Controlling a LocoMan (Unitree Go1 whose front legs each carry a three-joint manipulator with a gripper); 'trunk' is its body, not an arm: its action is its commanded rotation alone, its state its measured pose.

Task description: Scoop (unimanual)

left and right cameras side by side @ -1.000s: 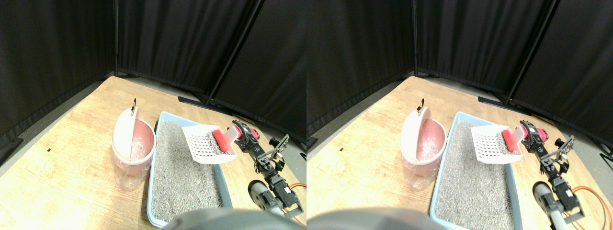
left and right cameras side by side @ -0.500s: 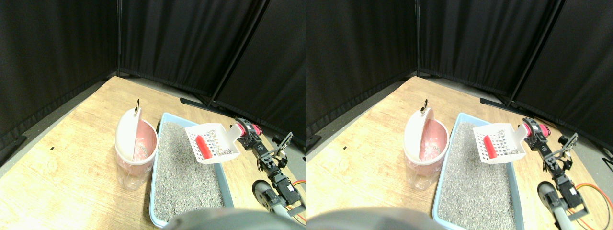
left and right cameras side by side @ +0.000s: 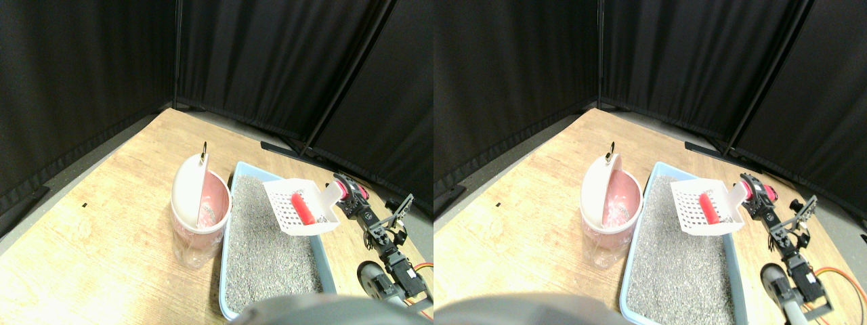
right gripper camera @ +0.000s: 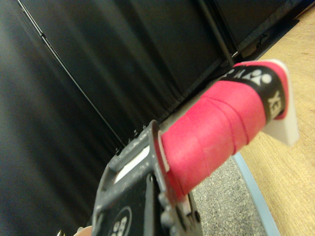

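Note:
A white slotted scoop hangs in the air over the far right part of the blue litter tray, tilted. A red cylinder lies in its basket with a little grey litter beside it. My right gripper is shut on the scoop's red-wrapped handle, which runs out past the dark jaw frame in the wrist view. To the left of the tray stands a pink bin, its white swing lid tipped open.
Grey litter fills the tray. Tray and bin rest on a wooden floor. Black curtains close off the back and left. My arm and its cables lie to the right of the tray.
The red cylinder rolled from the handle end toward the front of the basket, then back to its middle. The scoop stayed over the tray. The whole picture shifted right, so the camera moved.

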